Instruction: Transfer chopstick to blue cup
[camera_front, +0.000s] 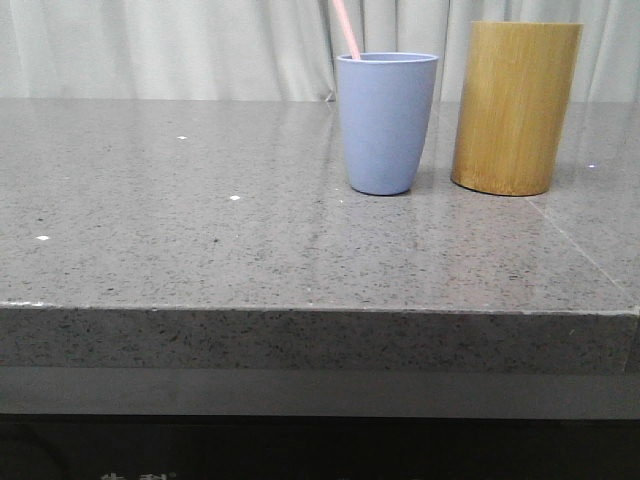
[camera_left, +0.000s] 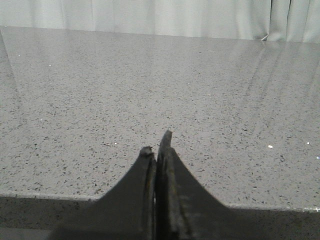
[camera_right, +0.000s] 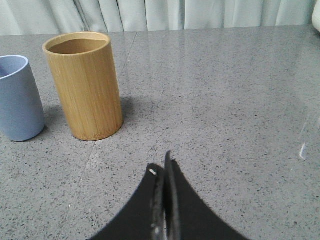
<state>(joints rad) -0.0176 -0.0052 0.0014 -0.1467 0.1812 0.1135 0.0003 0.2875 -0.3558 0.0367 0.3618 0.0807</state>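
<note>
A: Where did you see the chopstick (camera_front: 346, 29)?

B: It stood in the blue cup (camera_front: 386, 122), leaning toward the robot's left, with its pale pink upper end rising past the rim and out of the top of the front view. The part inside the cup was hidden from you.

A: And the cup itself?

B: Upright on the grey speckled surface (camera_front: 200, 230), toward the far edge. Just beside it, on the robot's right, stood the taller bamboo cylinder (camera_front: 516, 106), also upright; you could see a narrow gap between the 2. The right wrist view showed you the cylinder's open top.

A: What about the 2 arms?

B: The left end effector (camera_left: 158, 145) had its black fingers pressed together with nothing between them, hanging over bare surface near the front edge. The right end effector (camera_right: 162, 167) was likewise closed and empty, well apart from the cylinder and the cup. A pale curtain (camera_front: 200, 45) hung behind everything.
</note>
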